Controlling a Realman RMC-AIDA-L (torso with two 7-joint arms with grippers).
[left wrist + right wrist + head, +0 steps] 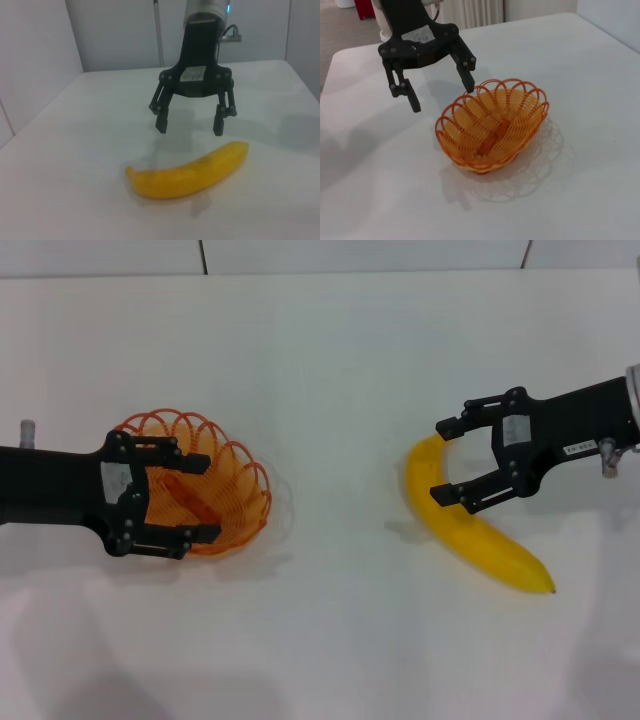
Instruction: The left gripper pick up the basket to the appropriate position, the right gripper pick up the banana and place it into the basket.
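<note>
The orange wire basket [243, 490] stands empty on the left of the white table. My left gripper [201, 498] is open, its fingers straddling the basket's left end from above. In the right wrist view the left gripper [441, 95] hangs just outside the basket [492, 125], one fingertip close to the rim and nothing held. On the right the yellow banana [485, 538] lies flat. My right gripper [443, 461] is open over its upper end. The left wrist view shows the right gripper [189, 127] a little above and behind the banana [185, 176], not touching it.
The white table [330, 640] carries only the basket and the banana. Its far edge [320, 273] meets a tiled wall. A broad bare stretch separates the basket from the banana.
</note>
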